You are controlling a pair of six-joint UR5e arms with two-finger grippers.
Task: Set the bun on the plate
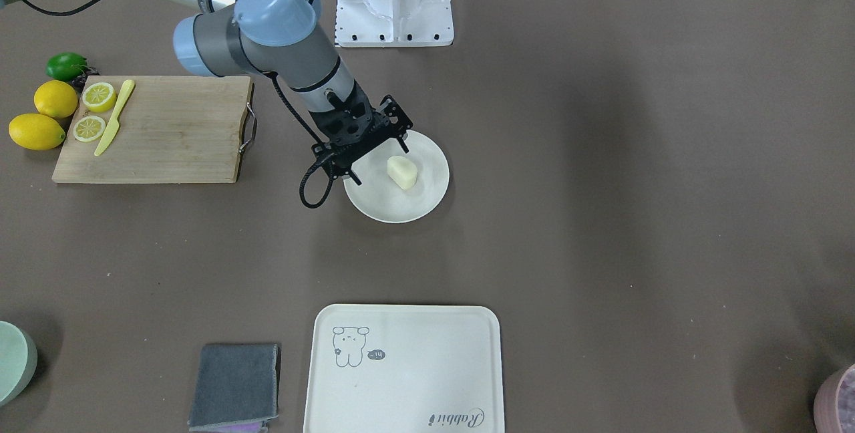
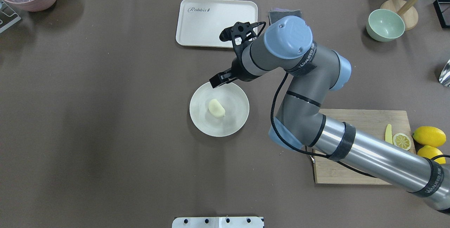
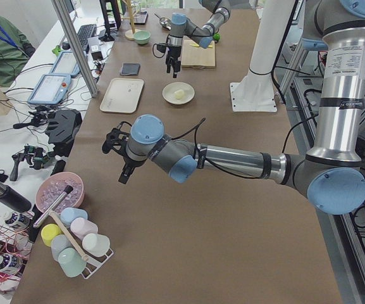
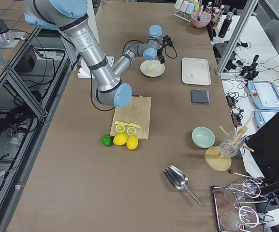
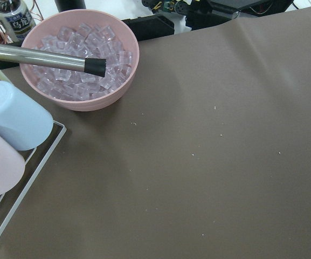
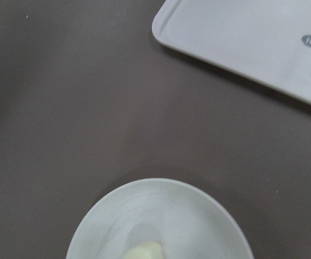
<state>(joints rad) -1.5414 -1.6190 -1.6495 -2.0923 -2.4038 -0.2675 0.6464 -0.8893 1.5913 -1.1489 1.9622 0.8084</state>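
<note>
The bun (image 1: 402, 172) lies on the plate (image 1: 384, 204), a little off the middle, so judged from how things lie the placing itself looks done. The right gripper (image 1: 379, 162) hangs over the plate's rim. Its 2 fingers (image 1: 403, 146) stand apart and released, grasping nothing. The bun is just beside them, lower and toward the plate's middle, and not touching either one. That gap, with the wrist tilted over the rim, suits an arm that only has to lift clear without nudging the bun.

The bun rests on its broad side, which probably keeps it from rolling on the shallow dish. In the overhead view its long axis (image 2: 216, 108) runs slantwise across the plate (image 2: 233, 120), 1 end toward the fingers and the other away from them. It appears roughly crosswise to the line between the 2 fingertips. Its rounded edge faces away from the fingers, though the flat side is hard to make out.

Past the fingertips, well apart from the plate, sits the tray (image 2: 197, 27).

The left gripper (image 3: 124, 175) hovers over bare table, far from the bun, likely parked out of the way. Whether its fingers are apart or closed I cannot tell. A pink bowl (image 5: 120, 81) of ice sits beyond them.
</note>
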